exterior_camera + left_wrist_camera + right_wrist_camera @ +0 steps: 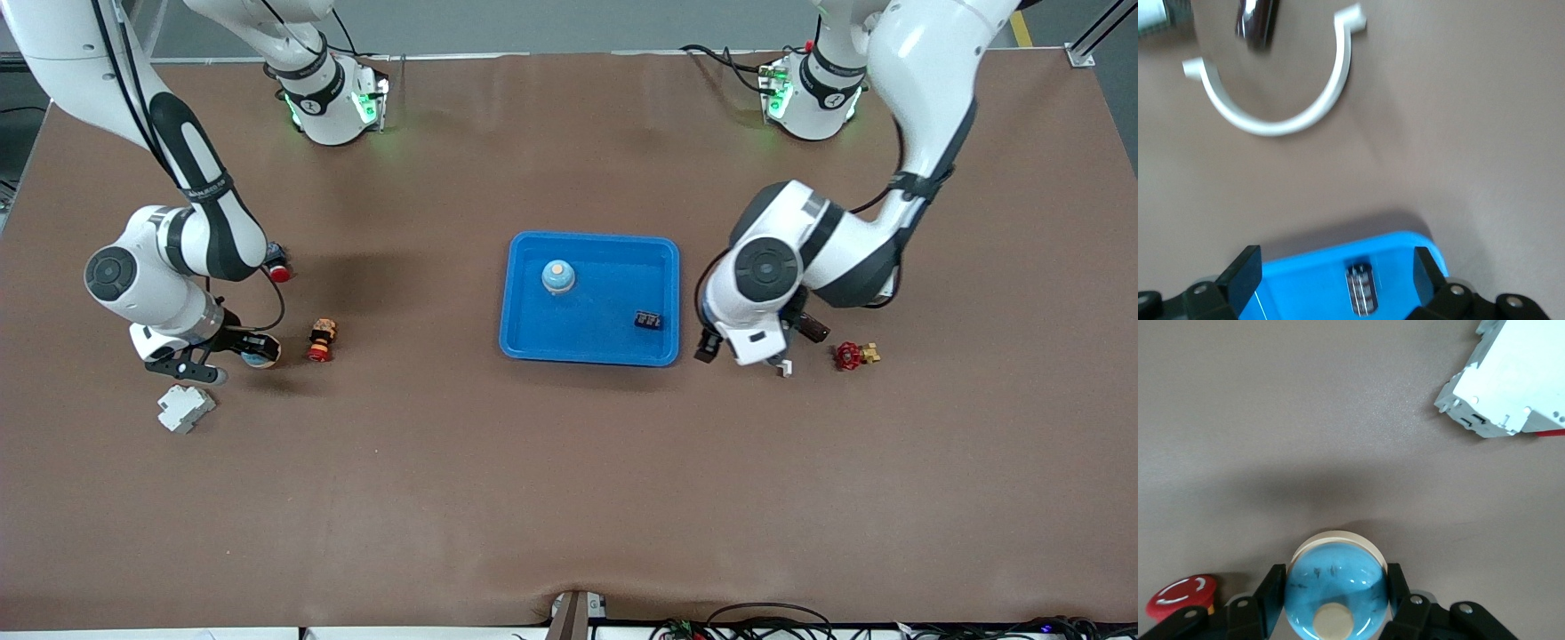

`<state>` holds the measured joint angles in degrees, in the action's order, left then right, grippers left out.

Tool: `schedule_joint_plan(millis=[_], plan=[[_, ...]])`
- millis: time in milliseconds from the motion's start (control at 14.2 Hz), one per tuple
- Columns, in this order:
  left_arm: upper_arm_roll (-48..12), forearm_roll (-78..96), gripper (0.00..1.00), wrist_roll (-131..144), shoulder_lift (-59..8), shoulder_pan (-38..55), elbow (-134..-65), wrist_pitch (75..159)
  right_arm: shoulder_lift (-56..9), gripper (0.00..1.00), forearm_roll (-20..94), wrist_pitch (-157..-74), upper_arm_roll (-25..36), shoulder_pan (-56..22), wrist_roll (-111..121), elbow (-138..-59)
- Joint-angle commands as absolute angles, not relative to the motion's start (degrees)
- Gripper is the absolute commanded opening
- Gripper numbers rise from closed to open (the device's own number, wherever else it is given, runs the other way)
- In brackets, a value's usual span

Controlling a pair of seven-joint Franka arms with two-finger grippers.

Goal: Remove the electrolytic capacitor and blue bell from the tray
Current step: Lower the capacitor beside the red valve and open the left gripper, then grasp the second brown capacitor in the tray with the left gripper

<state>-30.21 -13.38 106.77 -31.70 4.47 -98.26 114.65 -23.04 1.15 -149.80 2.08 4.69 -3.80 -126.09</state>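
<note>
Brown surface carried blue tray [524,338], second blue bell [557,277] and dark part [648,319] inside. Right claw [1336,603] clamped blue bell [1335,583] beside white module [184,409]; best lowered gently clear of red button [320,341]. Left claw [1336,277], fingers apart, hovered by tray edge; white clip [1281,100] nearby.

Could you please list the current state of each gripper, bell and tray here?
left gripper: open, empty, by the tray's corner.
right gripper: shut on held blue bell, outside the tray.
tray: holds second blue bell and small black part.
second blue bell: upright, ungripped.
dark cylinder: on the table, outside the tray.
</note>
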Motion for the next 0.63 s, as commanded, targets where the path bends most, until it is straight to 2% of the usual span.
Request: schedule_joint_plan(millis=[0,211,562], plan=[[-29.4,-13.3,1.00,111.6,-36.4,7.9,-93.9,114.7,-22.9,0.00,1.9,-150.6,0.8,6.6,-2.7,-126.5],[-29.4,-14.5,1.00,116.7,-38.5,9.6,-93.7,119.6,-23.9,0.00,1.9,-152.3,0.7,6.5,-2.7,-126.5],[-29.4,-19.6,1.00,123.6,-41.2,11.0,-94.0,122.6,-25.7,0.00,1.9,-154.8,0.7,6.5,-2.8,-126.5]])
